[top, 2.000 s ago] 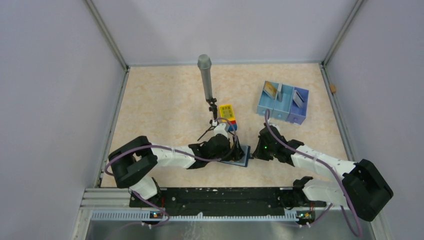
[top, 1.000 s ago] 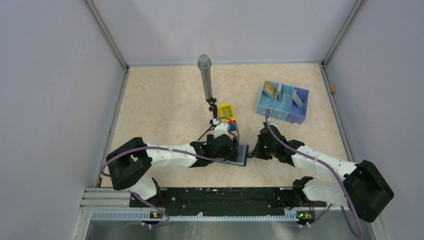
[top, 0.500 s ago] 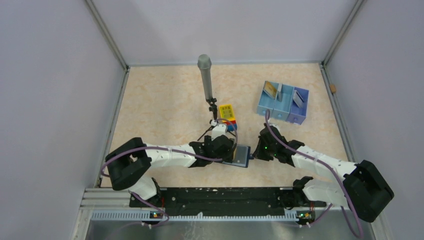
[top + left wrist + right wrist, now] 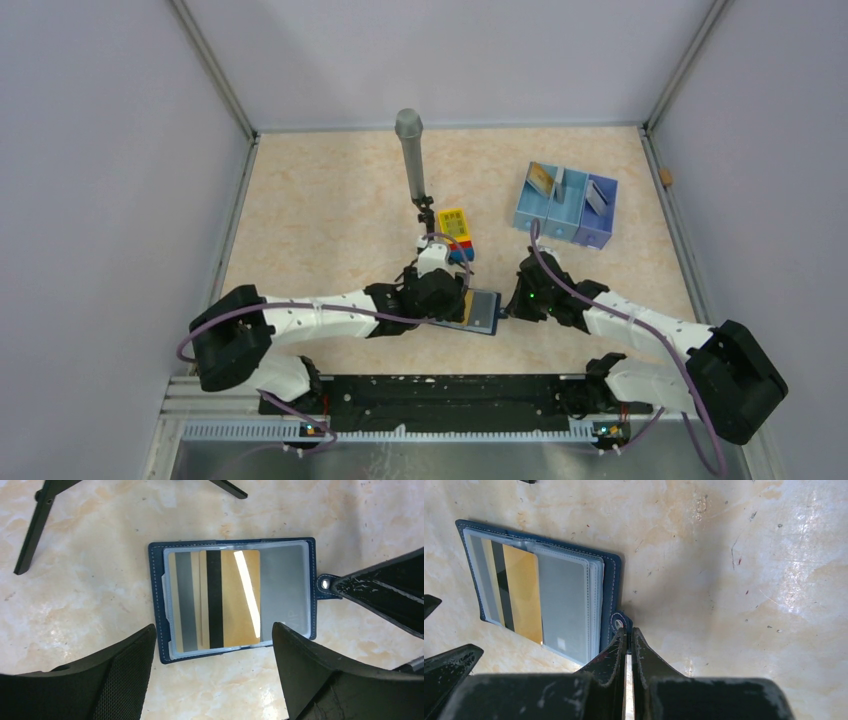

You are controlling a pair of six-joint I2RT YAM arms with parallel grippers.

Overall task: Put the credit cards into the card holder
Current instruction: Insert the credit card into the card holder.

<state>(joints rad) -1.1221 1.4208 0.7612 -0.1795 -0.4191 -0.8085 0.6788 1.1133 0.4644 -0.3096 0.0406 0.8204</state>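
Right now the card holder [image 4: 285, 595] lies open and flat on the table [image 4: 330, 220], near the middle of the near edge. Its blue outside faces down and its clear pockets face up. A gold card [image 4: 235, 600] with a black stripe lies across the middle of the holder. I cannot tell if it is tucked all the way into a pocket. A second gold card [image 4: 182, 600] with a grey stripe peeks out from under it, on the side away from the snap tab [image 4: 325, 583].

The left gripper [image 4: 212, 630] hangs just above the holder with its two fingers wide apart, and it holds nothing. The right gripper [image 4: 628, 635] has its fingers pressed together. Their tips touch the snap tab at the holder's edge. I cannot tell if the tab is pinched between them.

A toy brick [image 4: 456, 228] with a yellow top sits a little farther back, beside a small black stand with a grey stick [image 4: 410, 150] on it. A pale blue tray [image 4: 524, 215] with three boxes sits near the far right corner. It has a gold tray card [image 4: 541, 178] in the left box, a pale card [image 4: 560, 176] in the middle box and a grey card [image 4: 595, 197] in the right box.
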